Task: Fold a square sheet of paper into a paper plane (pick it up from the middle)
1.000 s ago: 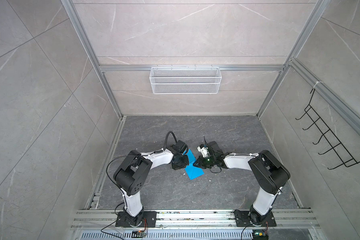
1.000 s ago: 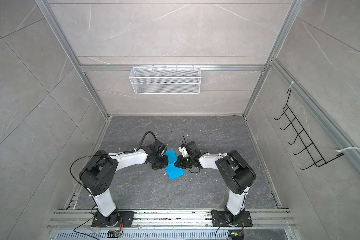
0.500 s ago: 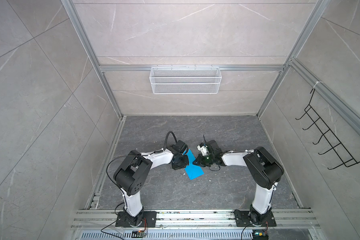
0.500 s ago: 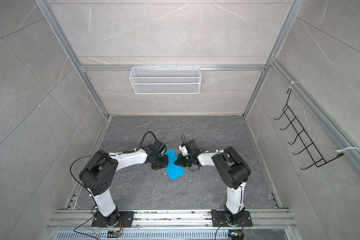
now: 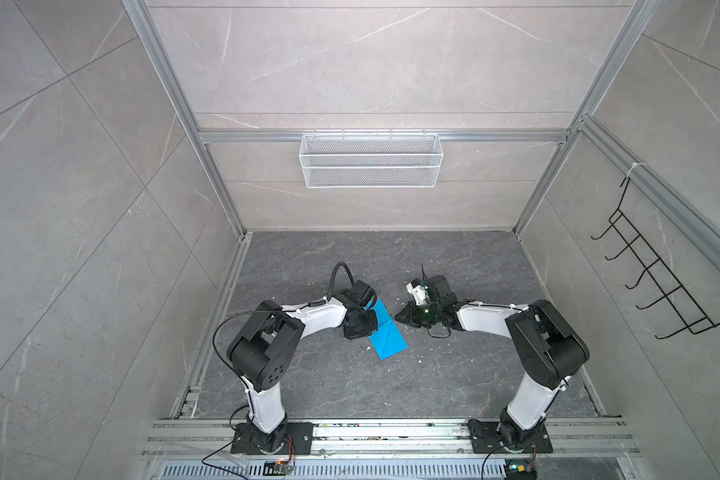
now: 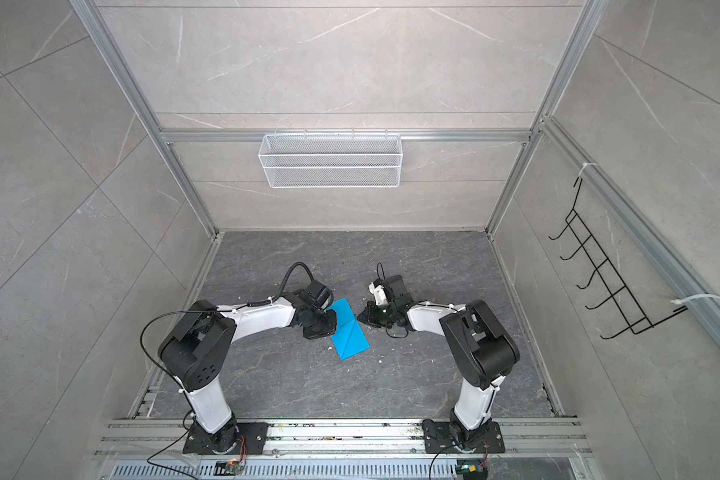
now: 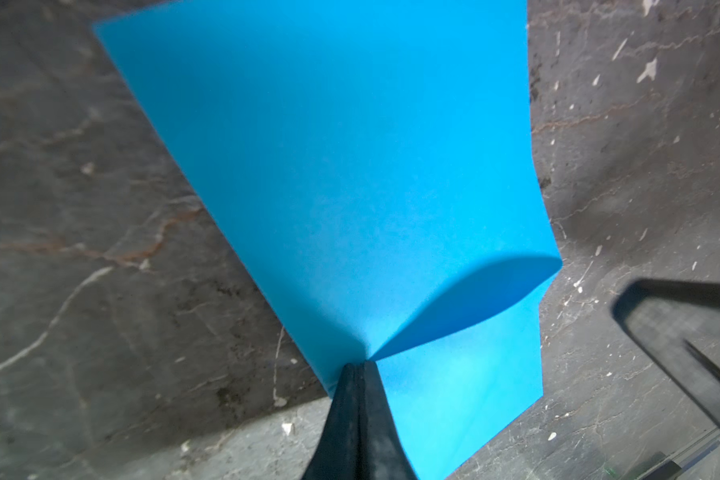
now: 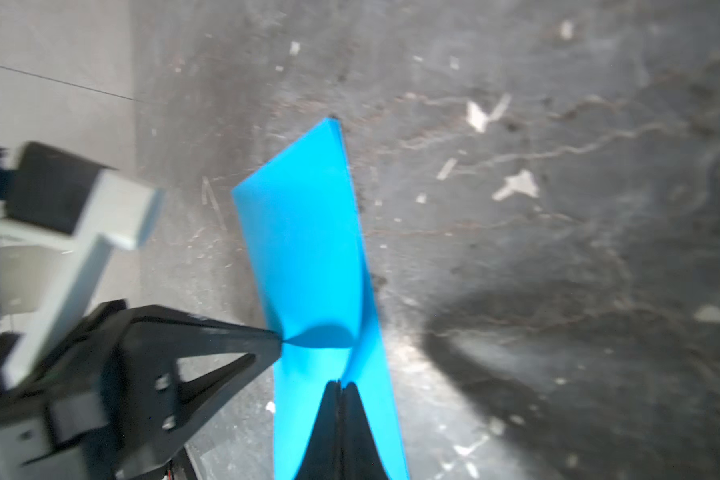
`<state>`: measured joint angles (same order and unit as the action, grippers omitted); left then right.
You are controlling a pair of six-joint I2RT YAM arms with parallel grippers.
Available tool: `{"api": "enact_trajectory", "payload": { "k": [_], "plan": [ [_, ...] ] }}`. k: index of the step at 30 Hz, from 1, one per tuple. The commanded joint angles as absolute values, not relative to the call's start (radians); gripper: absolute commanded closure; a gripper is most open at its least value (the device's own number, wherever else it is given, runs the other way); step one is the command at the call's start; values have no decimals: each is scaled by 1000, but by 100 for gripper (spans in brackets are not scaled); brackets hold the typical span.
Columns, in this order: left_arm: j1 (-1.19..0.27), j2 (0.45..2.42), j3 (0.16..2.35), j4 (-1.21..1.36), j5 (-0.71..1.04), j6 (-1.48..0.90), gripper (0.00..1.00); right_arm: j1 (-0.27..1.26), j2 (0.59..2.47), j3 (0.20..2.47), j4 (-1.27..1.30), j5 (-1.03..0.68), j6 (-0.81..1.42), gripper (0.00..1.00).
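Note:
The square sheet of paper (image 5: 387,338) (image 6: 350,336) lies on the dark floor. It is bright blue and folded to an oblong with a slanting crease. My left gripper (image 5: 376,322) (image 7: 360,365) is shut on its left edge and lifts a flap of the top layer there (image 8: 308,249). My right gripper (image 5: 396,319) (image 8: 341,382) is shut, with its tips just off the sheet's right edge. In the left wrist view the right gripper (image 7: 618,297) stands just off the sheet (image 7: 350,166). No paper plane is in view.
A white wire basket (image 5: 371,160) hangs on the back wall. A black hook rack (image 5: 649,282) is on the right wall. Both arm bases stand on the metal rail (image 5: 391,432) at the front. Small white flecks dot the floor (image 5: 433,374).
The right arm's elbow swung in toward the middle and back out, while its gripper drew back off the sheet's right edge. The left gripper and the sheet have not moved.

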<state>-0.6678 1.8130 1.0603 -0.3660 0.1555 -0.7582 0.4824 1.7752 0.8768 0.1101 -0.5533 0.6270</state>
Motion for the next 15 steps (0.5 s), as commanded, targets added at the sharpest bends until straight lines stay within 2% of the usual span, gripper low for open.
{"api": "enact_trajectory", "payload": {
  "k": [1,7,15],
  "plan": [
    [-664,1857,1043,-479,84,-732,100,519,1783,876,118,-599,616,98],
    [-666,1856,1044,-482,85,-733,100,555,1871,905,169,-646,662,98],
    [-667,1851,1061,-489,84,-727,100,552,1913,897,141,-596,673,98]
  ]
}}
